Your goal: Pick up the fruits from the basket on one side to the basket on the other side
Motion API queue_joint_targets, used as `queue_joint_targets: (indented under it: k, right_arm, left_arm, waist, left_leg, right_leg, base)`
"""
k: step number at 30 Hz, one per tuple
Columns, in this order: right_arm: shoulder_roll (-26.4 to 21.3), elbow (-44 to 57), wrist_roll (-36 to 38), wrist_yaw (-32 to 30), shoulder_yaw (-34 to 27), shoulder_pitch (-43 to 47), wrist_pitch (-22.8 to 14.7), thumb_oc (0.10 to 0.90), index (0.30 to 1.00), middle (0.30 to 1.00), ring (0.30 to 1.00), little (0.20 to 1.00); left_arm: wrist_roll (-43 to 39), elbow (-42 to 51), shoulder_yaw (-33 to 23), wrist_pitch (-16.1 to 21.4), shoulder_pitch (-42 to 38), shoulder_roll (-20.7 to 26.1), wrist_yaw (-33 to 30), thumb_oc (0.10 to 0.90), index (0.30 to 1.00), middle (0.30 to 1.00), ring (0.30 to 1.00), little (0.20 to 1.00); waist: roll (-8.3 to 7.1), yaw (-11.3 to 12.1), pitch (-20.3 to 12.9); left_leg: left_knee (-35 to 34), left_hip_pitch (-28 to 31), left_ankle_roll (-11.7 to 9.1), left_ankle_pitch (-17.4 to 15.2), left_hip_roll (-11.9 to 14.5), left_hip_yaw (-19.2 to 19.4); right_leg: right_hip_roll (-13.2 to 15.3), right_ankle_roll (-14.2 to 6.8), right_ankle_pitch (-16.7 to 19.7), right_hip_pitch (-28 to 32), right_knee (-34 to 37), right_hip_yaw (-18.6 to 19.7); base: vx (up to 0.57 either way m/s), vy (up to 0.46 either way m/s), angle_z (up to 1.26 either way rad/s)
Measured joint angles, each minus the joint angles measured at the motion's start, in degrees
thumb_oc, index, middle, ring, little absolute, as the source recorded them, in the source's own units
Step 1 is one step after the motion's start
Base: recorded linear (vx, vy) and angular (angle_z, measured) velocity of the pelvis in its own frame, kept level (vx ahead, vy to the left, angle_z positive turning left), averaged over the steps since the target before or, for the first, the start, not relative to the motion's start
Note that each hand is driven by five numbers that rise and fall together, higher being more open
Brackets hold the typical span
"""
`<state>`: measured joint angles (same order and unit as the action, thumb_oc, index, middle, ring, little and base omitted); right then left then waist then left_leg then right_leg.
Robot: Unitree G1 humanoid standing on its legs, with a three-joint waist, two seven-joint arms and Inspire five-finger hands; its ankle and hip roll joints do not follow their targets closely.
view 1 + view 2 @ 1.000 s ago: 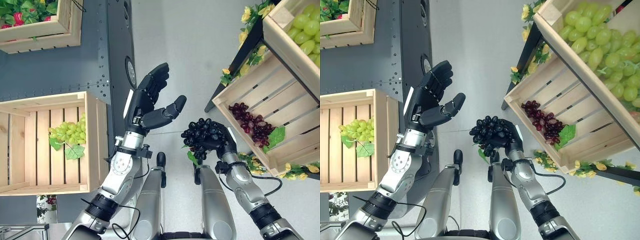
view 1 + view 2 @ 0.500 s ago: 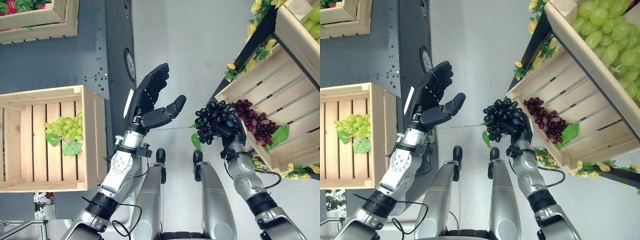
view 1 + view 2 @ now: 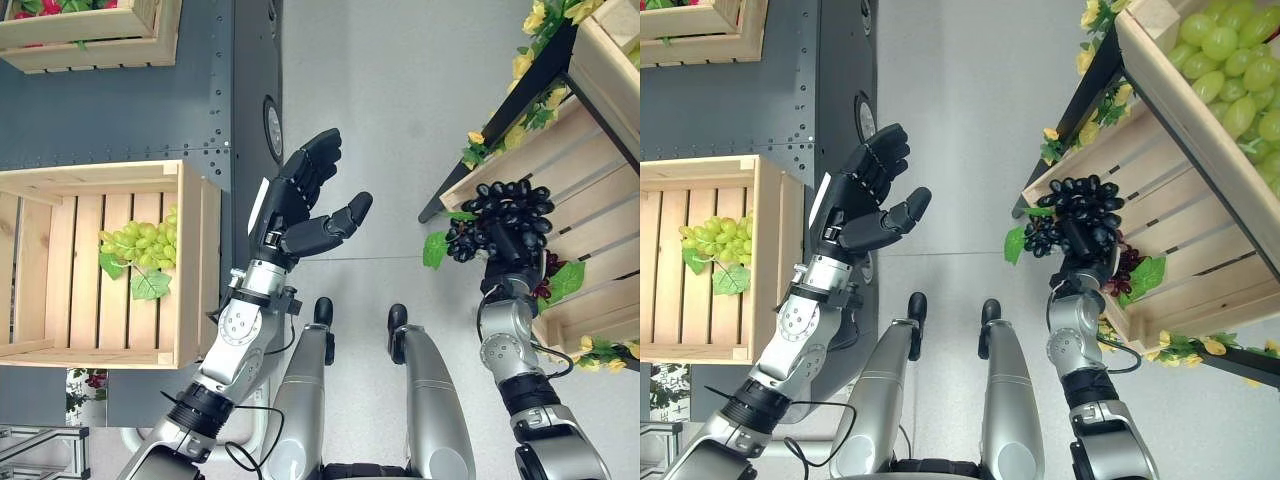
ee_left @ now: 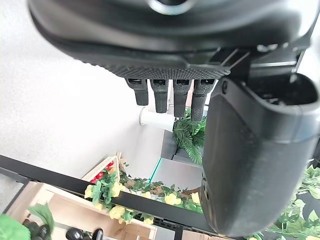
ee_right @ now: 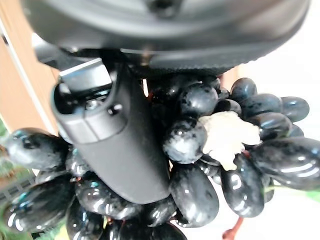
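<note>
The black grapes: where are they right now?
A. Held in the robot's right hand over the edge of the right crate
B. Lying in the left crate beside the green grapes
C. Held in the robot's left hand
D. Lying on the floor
A: the right robot hand is curled round the black grapes at the right crate's edge.

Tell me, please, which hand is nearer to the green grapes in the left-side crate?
Left. The left hand hovers open just beyond that crate's side, near the green grapes; the right hand grips black grapes at the opposite crate.
</note>
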<state>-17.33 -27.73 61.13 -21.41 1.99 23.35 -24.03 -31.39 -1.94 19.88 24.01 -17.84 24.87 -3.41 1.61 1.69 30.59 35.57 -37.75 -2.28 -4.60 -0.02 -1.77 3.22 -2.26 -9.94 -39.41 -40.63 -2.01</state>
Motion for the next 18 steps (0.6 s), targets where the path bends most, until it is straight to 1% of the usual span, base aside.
queue_joint_targets:
  k: [3,8,12,14,18]
  right_arm:
    - [0.0,-1.8,0.0,-2.5,-1.5,0.6,-0.1,0.400,0.300,0.300,0.300,0.300]
    - [-0.1,-5.2,0.4,-3.6,-2.2,1.0,-0.5,0.400,0.300,0.300,0.300,0.300]
    - [-0.3,-7.9,2.7,-5.6,-4.3,1.4,-0.7,0.400,0.300,0.300,0.300,0.300]
    - [-0.5,-9.1,2.7,-7.4,-6.0,1.7,-0.9,0.400,0.300,0.300,0.300,0.300]
    - [-3.5,-9.3,1.8,-13.3,-6.4,2.5,-2.0,0.400,0.300,0.300,0.300,0.300]
  left_arm:
    - [0.1,0.0,0.0,0.0,0.0,0.5,0.7,0.800,0.900,0.900,0.900,0.900]
    - [0.0,0.0,0.1,-0.3,-0.3,0.7,0.8,0.800,0.900,0.900,0.900,0.900]
    - [-0.3,0.0,0.1,-1.5,-0.6,0.9,0.9,0.800,0.900,0.900,0.900,0.900]
    - [-1.0,0.0,0.3,-1.9,-0.8,1.3,1.1,0.800,0.900,0.900,0.900,0.900]
    - [-1.8,0.0,1.6,-2.5,-0.8,3.5,1.1,0.800,0.900,0.900,0.900,0.900]
  waist:
    - [0.00,0.1,0.0]
    - [-0.02,0.1,0.0]
    - [-0.03,0.5,0.0]
    - [-0.04,0.8,0.0]
    - [-0.07,1.3,0.0]
  left_leg:
    - [0.0,0.0,0.0,0.0,0.0,0.0]
    - [0.0,0.0,0.0,0.0,0.0,-0.1]
    - [0.3,0.4,0.0,0.0,0.0,-0.8]
    - [0.3,0.5,0.0,0.0,0.0,-1.3]
    - [0.3,0.4,0.0,0.0,0.0,-1.4]
  right_leg:
    - [0.0,0.0,0.0,0.0,0.1,0.0]
    - [0.0,0.0,0.0,0.2,0.1,-0.2]
    - [0.0,0.0,0.0,1.1,0.4,-0.8]
    - [0.0,0.0,0.0,1.6,0.7,-1.4]
    - [0.0,-0.2,0.2,1.8,1.3,-1.5]
  base:
    - [0.01,-0.003,0.00]
    - [0.02,-0.016,0.01]
    - [0.01,-0.041,0.06]
    - [0.01,-0.037,0.10]
    - [0.00,-0.007,0.01]
